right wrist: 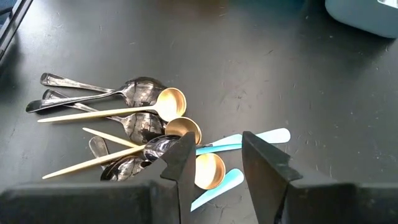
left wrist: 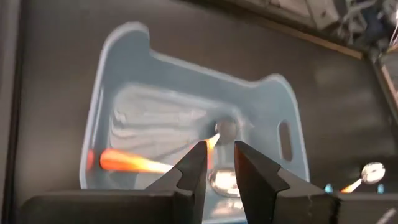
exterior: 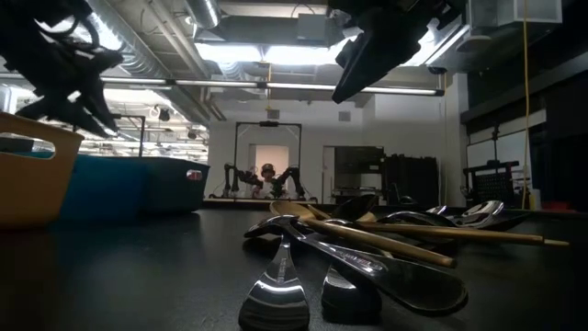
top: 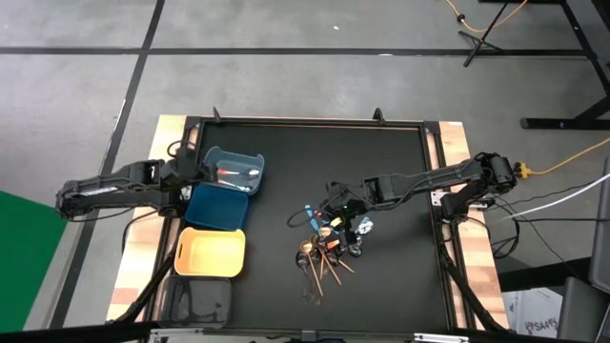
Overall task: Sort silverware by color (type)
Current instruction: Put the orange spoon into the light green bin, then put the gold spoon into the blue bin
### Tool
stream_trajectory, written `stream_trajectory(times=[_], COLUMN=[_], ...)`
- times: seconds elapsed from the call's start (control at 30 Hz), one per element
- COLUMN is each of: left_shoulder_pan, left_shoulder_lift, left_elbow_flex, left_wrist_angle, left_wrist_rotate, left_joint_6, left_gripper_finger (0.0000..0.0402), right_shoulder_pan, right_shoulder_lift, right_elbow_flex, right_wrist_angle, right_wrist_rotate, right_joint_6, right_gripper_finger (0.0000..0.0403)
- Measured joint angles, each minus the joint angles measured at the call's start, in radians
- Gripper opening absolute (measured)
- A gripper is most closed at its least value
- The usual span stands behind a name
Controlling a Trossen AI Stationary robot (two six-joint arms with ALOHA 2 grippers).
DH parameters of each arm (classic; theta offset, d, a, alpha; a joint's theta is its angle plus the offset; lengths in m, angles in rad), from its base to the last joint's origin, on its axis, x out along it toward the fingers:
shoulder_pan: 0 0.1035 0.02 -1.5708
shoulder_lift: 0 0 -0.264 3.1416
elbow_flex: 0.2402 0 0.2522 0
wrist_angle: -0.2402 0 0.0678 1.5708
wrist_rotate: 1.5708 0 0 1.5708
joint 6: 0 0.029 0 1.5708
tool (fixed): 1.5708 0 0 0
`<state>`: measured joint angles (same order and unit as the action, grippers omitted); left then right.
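Left gripper point(left wrist: 219, 163) hangs over the light blue bin point(top: 217, 160), the farthest one in the bin column on the table's left side. From the left wrist cam I see its fingers point(left wrist: 189, 171) parted by a narrow gap, nothing pinched. Under them, in that bin, lie orange-handled pcs point(left wrist: 127, 163) w/ silver heads. Next bin toward me is the dark blue bin point(top: 217, 206), touching the light blue one; then the yellow bin point(top: 210, 252), then a dark grey bin point(top: 200, 299) at the near edge.

Right gripper point(right wrist: 216, 163) sits over the silverware pile point(top: 329, 246) at table centre-right. Fingers point(right wrist: 264, 165) spread, holding nothing. Directly under the gap: a gold spoon bowl point(right wrist: 208, 170) and light blue pcs point(right wrist: 249, 138). Beside them gold spoons point(right wrist: 171, 102) w/ pale handles crossing silver/dark spoons point(right wrist: 140, 90); pieces overlap, so any pick is crowded by neighbours. Low view shows the pile's handles stacked over each other.

Room: black mat point(top: 381, 171) is open between the bins and the pile, and along the far half. The pile lies well apart from the bins. Raised black frame point(top: 305, 121) rims the mat. The pile's longest handles reach toward the near edge.
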<state>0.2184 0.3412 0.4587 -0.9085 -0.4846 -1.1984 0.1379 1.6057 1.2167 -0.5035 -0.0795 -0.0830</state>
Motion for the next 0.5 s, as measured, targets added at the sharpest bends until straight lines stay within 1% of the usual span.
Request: stream_trajectory(times=[0.17, 0.27, 0.37, 0.5], left_shoulder_pan=[0.0, 0.0, 0.0, -0.009], left_shoulder_lift=[0.0, 0.0, 0.0, 0.011], left_elbow_flex=[0.048, 0.055, 0.055, 0.055], left_wrist_angle=[0.001, 0.029, 0.075, 0.181], left_wrist_rotate=[-0.08, -0.096, -0.073, -0.006], left_joint_6=[0.035, 0.066, 0.108, 0.192], left_gripper_finger=[0.0073, 0.0073, 0.0073, 0.0073], right_shoulder_pan=[0.0, 0.0, 0.0, 0.0], right_shoulder_lift=[0.0, 0.0, 0.0, 0.0], right_elbow_flex=[0.0, 0.0, 0.0, 0.0], right_wrist_angle=[0.002, 0.014, 0.036, 0.061], right_wrist_rotate=[0.0, 0.0, 0.0, 0.0], right_joint_6=[-0.002, -0.016, -0.04, -0.057], right_gripper_finger=[0.0119, 0.0119, 0.0119, 0.0119])
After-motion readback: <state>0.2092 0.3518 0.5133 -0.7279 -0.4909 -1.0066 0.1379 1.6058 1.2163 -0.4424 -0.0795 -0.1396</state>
